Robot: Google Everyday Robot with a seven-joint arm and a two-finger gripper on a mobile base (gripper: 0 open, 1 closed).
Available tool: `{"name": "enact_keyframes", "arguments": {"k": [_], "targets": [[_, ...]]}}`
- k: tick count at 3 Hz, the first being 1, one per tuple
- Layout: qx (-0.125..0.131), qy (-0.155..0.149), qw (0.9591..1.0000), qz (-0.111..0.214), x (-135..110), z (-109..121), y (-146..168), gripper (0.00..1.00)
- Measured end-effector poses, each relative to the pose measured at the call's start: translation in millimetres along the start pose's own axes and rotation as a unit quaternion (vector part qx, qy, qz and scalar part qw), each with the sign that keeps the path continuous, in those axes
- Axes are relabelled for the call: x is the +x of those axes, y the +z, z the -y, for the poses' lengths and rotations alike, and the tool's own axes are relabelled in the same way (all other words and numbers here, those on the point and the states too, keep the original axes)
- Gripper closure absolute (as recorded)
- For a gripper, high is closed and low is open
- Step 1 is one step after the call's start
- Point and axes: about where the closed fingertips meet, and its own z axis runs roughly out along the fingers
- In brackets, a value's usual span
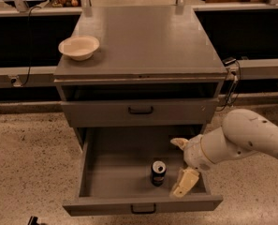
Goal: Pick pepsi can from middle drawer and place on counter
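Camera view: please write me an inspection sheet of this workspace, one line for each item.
Surface: counter, flat and grey.
Job's things: pepsi can upright in the open middle drawer.
Clutter: cream bowl near the counter's left edge.
Grippers: pincer open, inside the drawer, right of the can, not touching it.
Cables: black cable hangs at the cabinet's right side.
Surroundings: speckled floor; upper drawer shut.

Cream hand beside dark blue can
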Motion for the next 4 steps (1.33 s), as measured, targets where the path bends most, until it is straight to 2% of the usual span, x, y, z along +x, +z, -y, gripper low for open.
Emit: {"name": "enact_keyframes", "arguments": {"k": [1, 2, 3, 4], "targets": [[-0.009, 0.008, 0.9989, 0.044, 12.0, 5.7, 42.1, 0.0], [0.037, 0.019, 0.9944, 0.098, 31.8, 28.7, 82.8, 0.0], [0.065, 0.047, 0.9877, 0.134, 49.1, 41.3, 99.4, 0.0], [0.064, 0.052, 0.9869, 0.139, 52.9, 40.6, 104.8, 0.0]]}}
